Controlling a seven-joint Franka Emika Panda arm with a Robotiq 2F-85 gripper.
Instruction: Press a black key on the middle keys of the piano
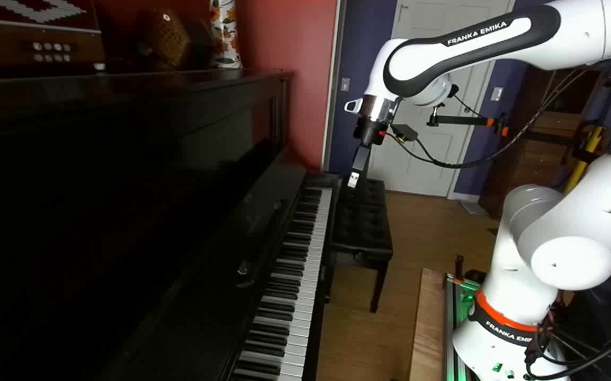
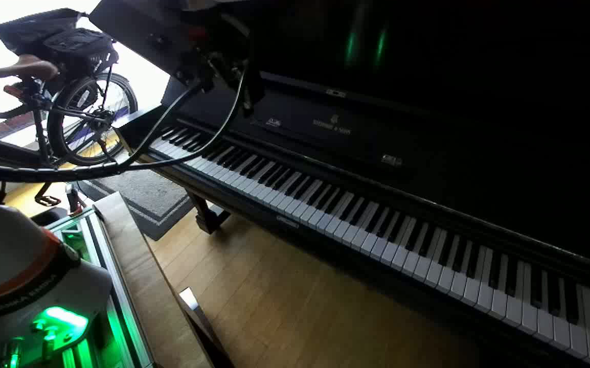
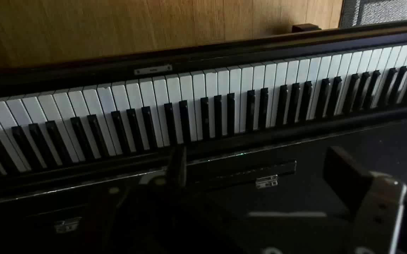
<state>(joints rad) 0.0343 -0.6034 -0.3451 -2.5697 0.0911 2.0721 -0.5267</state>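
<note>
- Large glossy black upright piano: keyboard uncovered, its long row running away from the camera in an exterior view. Wooden floor shows in front of it, so the room for backing off looks ample.
- White jointed robot arm with black trim: hangs high in that view, which leaves space to descend.
- Shiny black fallboard: the wall right behind the keys, and the edge to guard; a tip lowered too far back would probably hit it.
- Dark tufted bench: beside the row's far end; a low sweep that way might meet it.
- Middle keys, long white bars with shorter black ones between: they cross the wrist view left of centre, nothing resting on them.
- Dark two-fingered gripper: jaws spread wide, holding nothing, well above key level and touching none. I judge the approach is in hand, the press not yet made. Next calls for choosing one tip, or bringing the jaws together into a single blunt one, and aligning it before going down.
- Narrow raised black key: a plausible target. One fingertip appears just beside its rear end in the wrist view, though I cannot tell the depth. With neighbours close on both sides, the push should be centred, straight and gentle.
</note>
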